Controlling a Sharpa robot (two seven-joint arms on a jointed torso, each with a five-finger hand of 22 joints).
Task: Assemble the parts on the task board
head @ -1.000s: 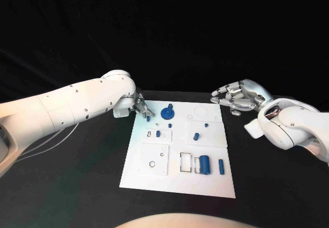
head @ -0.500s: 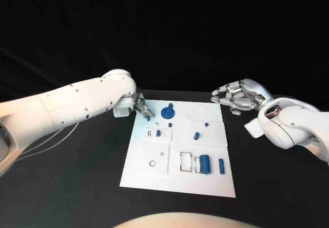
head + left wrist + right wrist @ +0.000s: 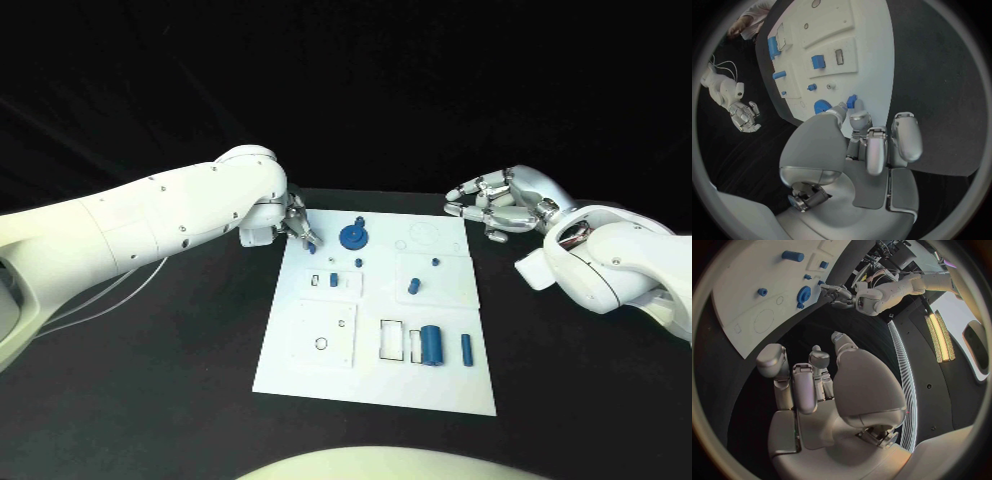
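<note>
Task board (image 3: 378, 372) parts are unheld; a small blue part (image 3: 312, 248) at its far corner is just below the left robot hand (image 3: 293, 226), while the right robot hand (image 3: 498, 206) is held open beside it

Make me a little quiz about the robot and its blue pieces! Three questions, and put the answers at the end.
1. True or false: the right hand is holding a blue piece.
2. Which hand has its fingertips at the small blue part near the far corner of the plate? A) left hand B) right hand C) both
3. Fill in the gap: the big blue cylinder lies on the white ____.

Key
1. False: it holds nothing and hangs over the black table.
2. A
3. task board
</note>
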